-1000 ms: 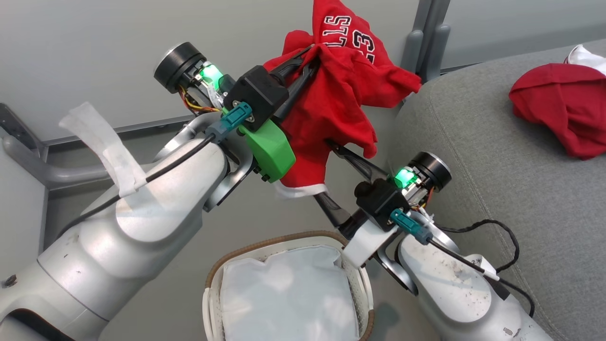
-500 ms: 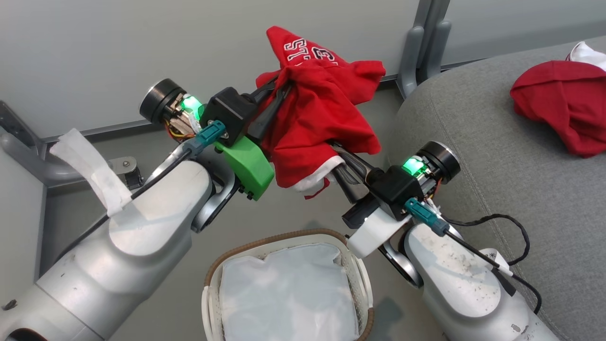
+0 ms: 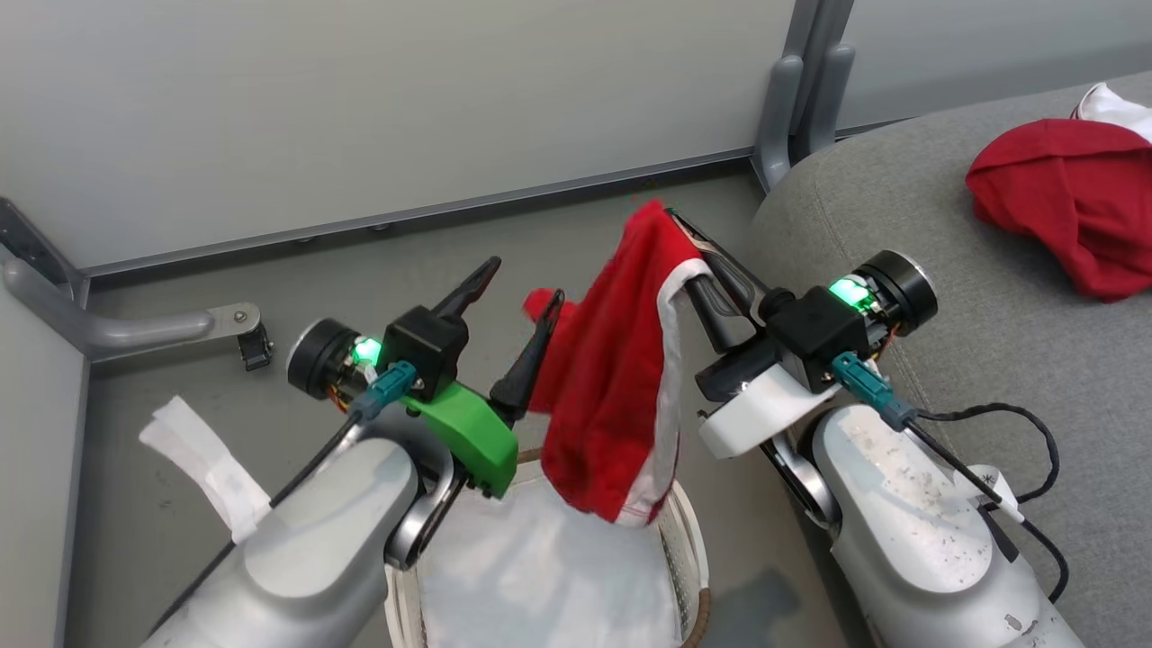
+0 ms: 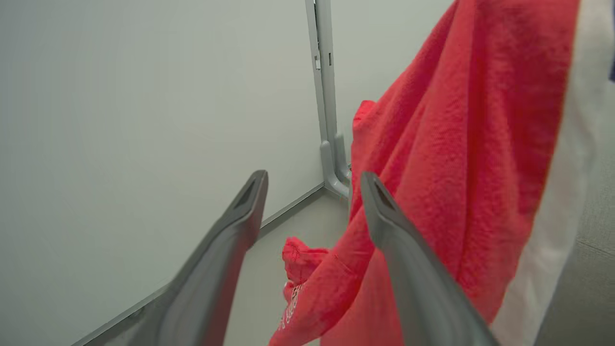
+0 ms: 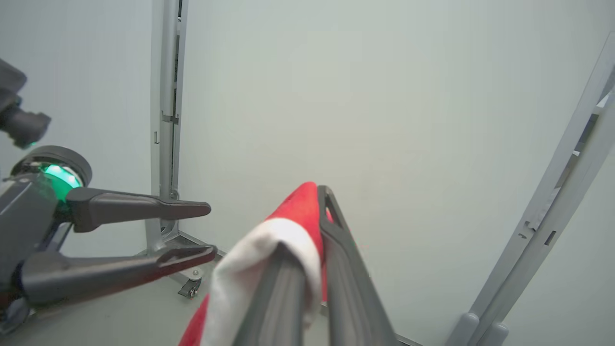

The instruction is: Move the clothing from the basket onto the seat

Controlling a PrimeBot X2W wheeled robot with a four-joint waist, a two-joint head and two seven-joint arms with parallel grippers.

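Now that the left jaws have let go and stand open just beside it, the red garment (image 3: 616, 387) hangs from the closed right jaws alone, above the basket (image 3: 691, 540). Beyond them the seat (image 3: 990, 378) already holds the other garment (image 3: 1062, 198); one carry remains.

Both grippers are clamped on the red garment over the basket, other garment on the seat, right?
No: the left gripper is open, jaws apart beside the red garment, per the left wrist view. The right gripper alone clamps it over the basket; the other garment is on the seat.
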